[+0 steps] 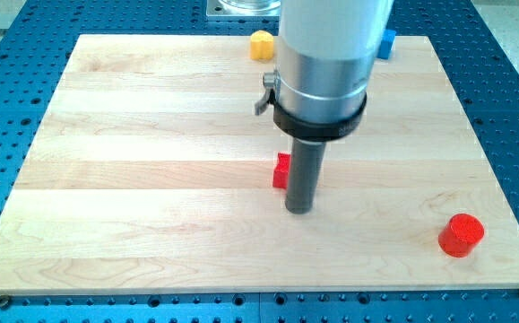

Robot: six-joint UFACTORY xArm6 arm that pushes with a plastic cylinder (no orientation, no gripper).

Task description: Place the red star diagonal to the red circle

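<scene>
Counter (151, 135): a pale wooden board on which the blocks are carried.
Rod: no gripper is fitted, so nothing opens or closes; only pushing is possible.
Red circle (461, 235): seen near the view's bottom right, well apart from the star.
Red star (281, 170): mostly hidden behind the rod, near the board's middle; judged light, stiff and easily slid, best pushed on its side.
My tip (299, 210): set just beside the star, on its right and slightly lower.
</scene>
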